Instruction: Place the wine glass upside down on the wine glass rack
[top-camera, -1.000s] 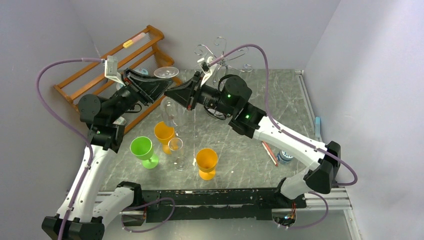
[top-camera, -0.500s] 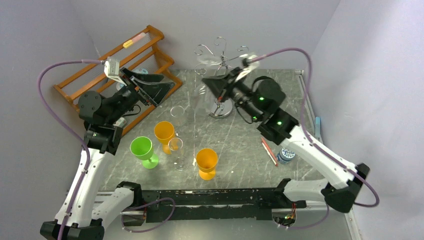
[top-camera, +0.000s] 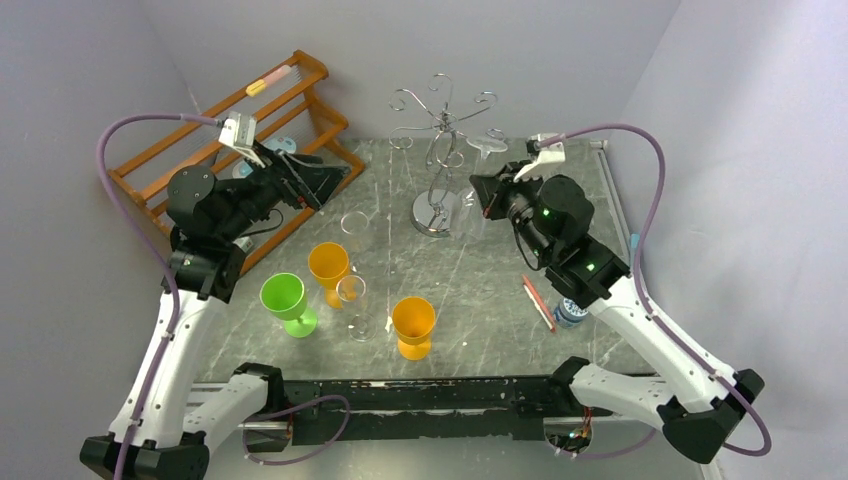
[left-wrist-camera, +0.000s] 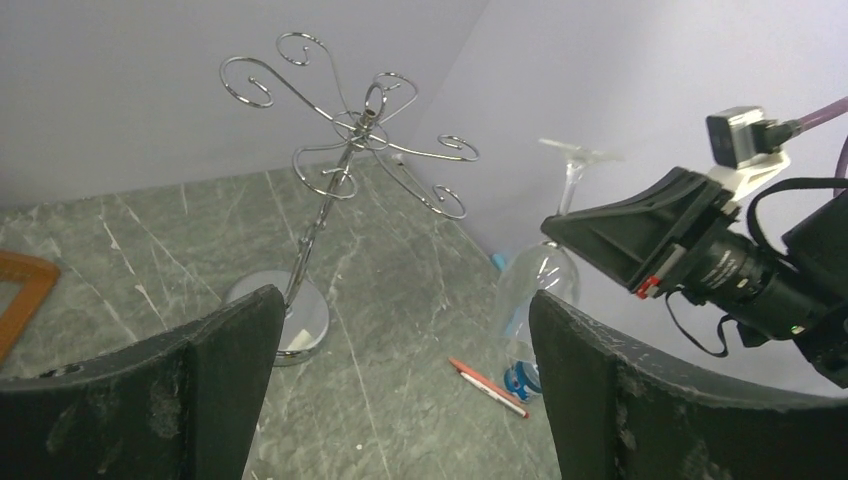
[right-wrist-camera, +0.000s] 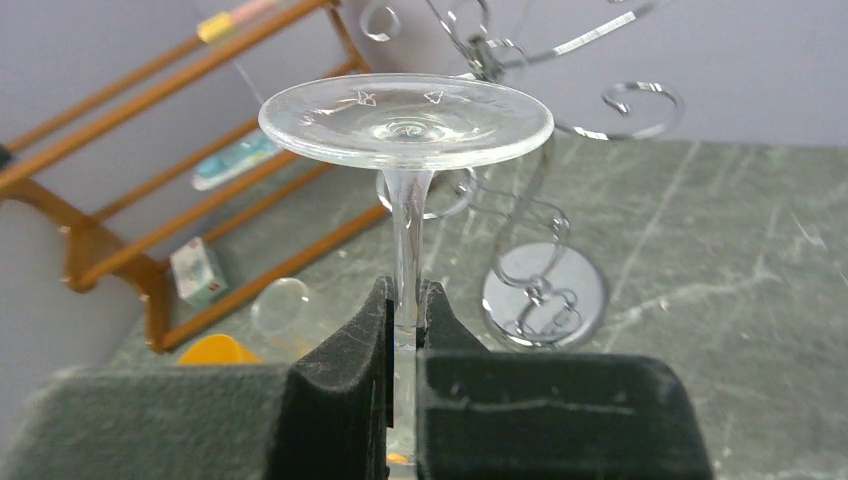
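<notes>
My right arm rises from its base at the near right, the forearm slanting up toward the back of the table (top-camera: 600, 200), the wrist level and pointing left. The right gripper (right-wrist-camera: 403, 318) is clamped tight on the stem of the glass (right-wrist-camera: 405, 120), which stands inverted: foot up, bowl below the fingers. From the top camera the glass (top-camera: 486, 144) is just right of the rack (top-camera: 438, 150), close to it but not on any scroll arm. The left wrist camera shows the same, with the glass (left-wrist-camera: 543, 282) in the right gripper (left-wrist-camera: 556, 226) apart from the nearest curl of the rack (left-wrist-camera: 352, 130).

My left arm is folded high over the left side, elbow bent, near the wooden rack (top-camera: 290, 80). The left gripper (top-camera: 322, 174) points right toward the rack, its jaws spread wide and holding nothing.
</notes>
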